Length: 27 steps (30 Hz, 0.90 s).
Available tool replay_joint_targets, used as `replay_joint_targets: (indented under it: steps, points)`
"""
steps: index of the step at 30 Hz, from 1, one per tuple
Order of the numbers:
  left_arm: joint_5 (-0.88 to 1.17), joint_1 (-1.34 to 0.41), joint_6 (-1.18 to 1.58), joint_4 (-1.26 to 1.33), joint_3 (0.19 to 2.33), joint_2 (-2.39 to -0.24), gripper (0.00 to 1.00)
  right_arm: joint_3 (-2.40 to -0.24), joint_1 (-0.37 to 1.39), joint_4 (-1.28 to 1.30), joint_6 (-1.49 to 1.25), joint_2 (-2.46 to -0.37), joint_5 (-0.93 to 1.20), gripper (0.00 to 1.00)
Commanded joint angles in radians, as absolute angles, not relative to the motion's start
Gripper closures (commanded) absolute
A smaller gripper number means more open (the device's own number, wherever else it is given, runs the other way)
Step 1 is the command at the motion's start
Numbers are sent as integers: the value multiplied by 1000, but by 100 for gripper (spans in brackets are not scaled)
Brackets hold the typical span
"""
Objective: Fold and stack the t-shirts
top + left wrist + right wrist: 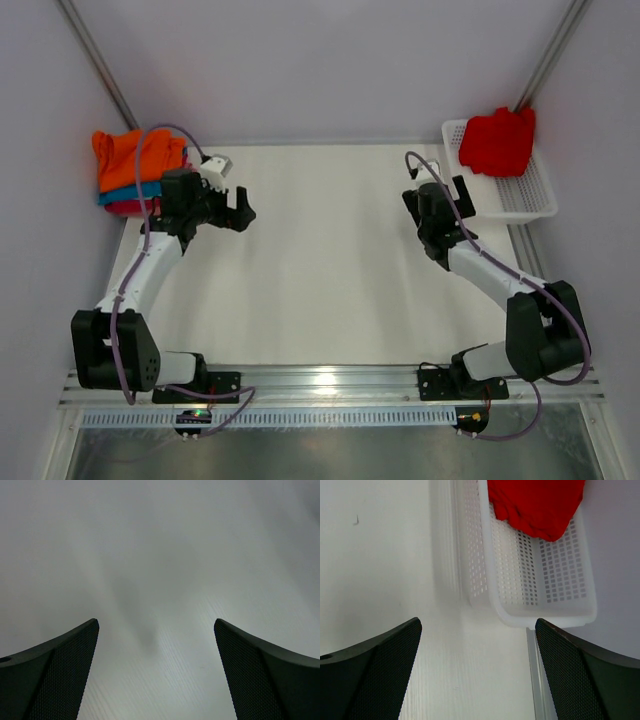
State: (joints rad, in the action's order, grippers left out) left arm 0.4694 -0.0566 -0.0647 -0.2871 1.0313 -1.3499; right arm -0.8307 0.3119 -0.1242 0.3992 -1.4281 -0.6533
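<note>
White table (330, 270), red t-shirt (497, 140) in basket (522, 196), folded stack (133, 165) far left

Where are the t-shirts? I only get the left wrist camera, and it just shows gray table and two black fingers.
Observer: There's a folded stack at the far left corner of the table, with an orange t-shirt on top.
Operator: Is that all of them?
Observer: No. A red t-shirt lies bunched up in the white basket at the far right.
Operator: Is the other arm grabbing it?
Observer: No. The right gripper is open and empty, on the near side of the basket and not touching the shirt.
</note>
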Motion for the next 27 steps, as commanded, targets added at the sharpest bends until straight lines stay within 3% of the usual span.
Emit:
replay_joint_targets:
  steps: [1, 14, 24, 27]
  points:
    - [371, -52, -8, -89, 997, -1302, 1, -816, 284, -252, 275, -1339, -580, 1]
    - [192, -112, 12, -6, 951, -1379, 1, -813, 215, -221, 170, -1333, -489, 1]
    - [-213, -238, -112, 28, 1018, -1468, 1, -772, 129, -264, 72, -1325, -482, 1]
    - [-187, -244, -56, 20, 1060, -1514, 1, -759, 84, -270, 40, -1313, -476, 1]
